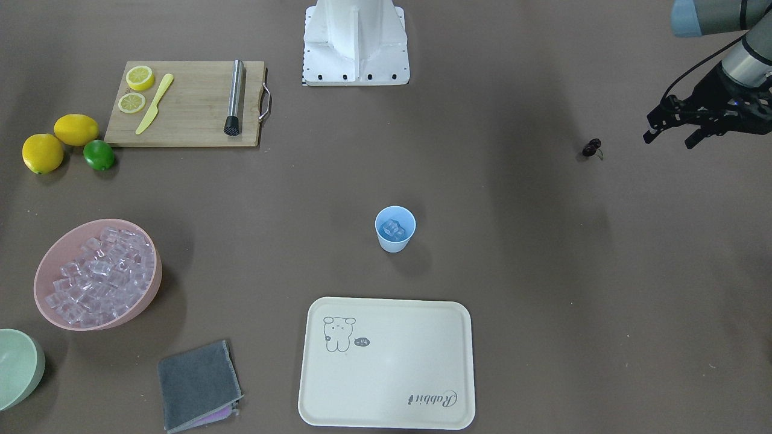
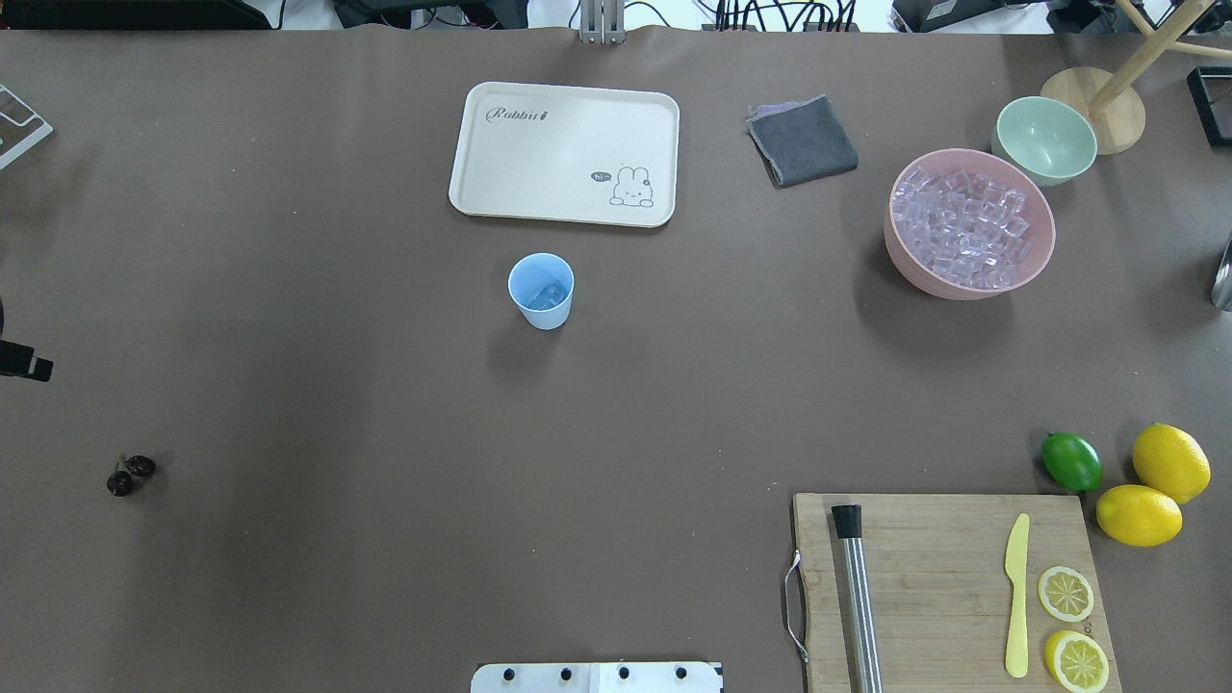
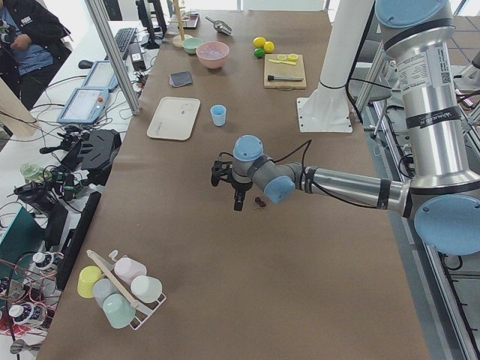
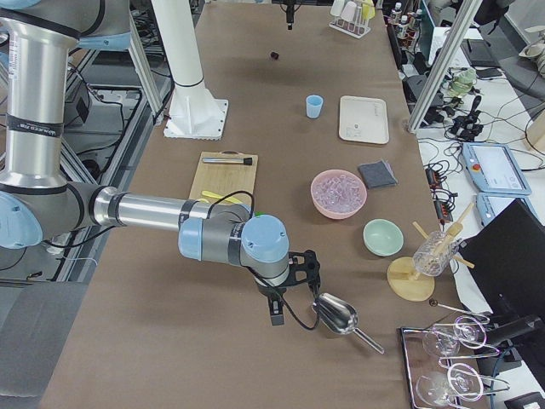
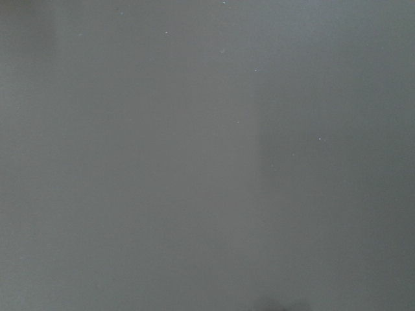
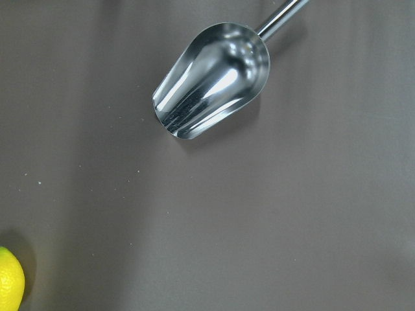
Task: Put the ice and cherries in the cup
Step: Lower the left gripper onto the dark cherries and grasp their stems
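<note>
**ice in cup, cherries on the table, left arm beside the cherries**

- item nearest a lens: metal scoop (image 6: 211, 81), lying empty on its side directly below the right gripper (image 4: 291, 285). probably set down here after ladling. this gripper is apart.
- cup (image 1: 395, 229): light blue, upright, at the table's middle, well apart from both grippers. a few cubes of ice (image 2: 545, 295) sit in it, so the ice step looks done or partly done.
- cherries (image 1: 592, 147): dark joined pair lying loose on the table, just beside the left gripper (image 1: 669, 140), between it and the cup. not yet in the cup.
- left gripper: fingers spread, holding nothing, hanging above the surface. judged to be lining up on the cherries. its wrist camera shows only bare covering.
- ice stock: pink bowl (image 1: 129, 313), heaped with cubes, far from the left gripper, on the right arm's side.
- other goods, far from the left gripper: cream tray (image 1: 386, 386), grey cloth (image 1: 196, 383), pale green bowl (image 1: 18, 367), cutting board (image 1: 187, 114) with lemon slices, yellow knife and steel muddler; two lemons and a lime (image 1: 98, 155) beside it.
- surface: table (image 1: 543, 271) under a matt brown covering.
- room: screens, cables, a cup rack and glassware along the operators' side; a seated person at one far corner.
</note>
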Available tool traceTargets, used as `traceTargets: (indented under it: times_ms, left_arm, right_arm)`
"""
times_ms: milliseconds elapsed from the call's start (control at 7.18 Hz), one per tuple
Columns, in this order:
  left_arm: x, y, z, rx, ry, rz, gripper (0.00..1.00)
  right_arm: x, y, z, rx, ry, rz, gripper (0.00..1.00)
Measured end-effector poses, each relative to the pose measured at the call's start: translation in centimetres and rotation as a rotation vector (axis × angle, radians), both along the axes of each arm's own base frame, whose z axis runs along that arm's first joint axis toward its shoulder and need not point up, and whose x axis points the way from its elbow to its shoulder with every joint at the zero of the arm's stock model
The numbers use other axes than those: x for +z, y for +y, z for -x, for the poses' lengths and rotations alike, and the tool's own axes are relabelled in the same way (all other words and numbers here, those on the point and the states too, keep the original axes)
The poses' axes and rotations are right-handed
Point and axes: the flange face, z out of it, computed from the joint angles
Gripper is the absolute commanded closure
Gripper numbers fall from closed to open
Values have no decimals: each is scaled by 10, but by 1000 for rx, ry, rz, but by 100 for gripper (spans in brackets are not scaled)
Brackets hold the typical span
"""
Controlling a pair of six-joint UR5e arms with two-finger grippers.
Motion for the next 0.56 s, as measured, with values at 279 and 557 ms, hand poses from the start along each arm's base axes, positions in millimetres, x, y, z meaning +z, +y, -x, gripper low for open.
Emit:
traceTargets:
  times_ms: [279, 557]
  left_arm:
    - [-10, 11, -49, -26, -43, 19, 3]
    - [-8, 31, -93, -26, -86, 29, 13]
  right_arm:
    - [-8, 1, -5, 13, 9, 4, 0]
    - [-11, 0, -6, 13, 12, 2, 0]
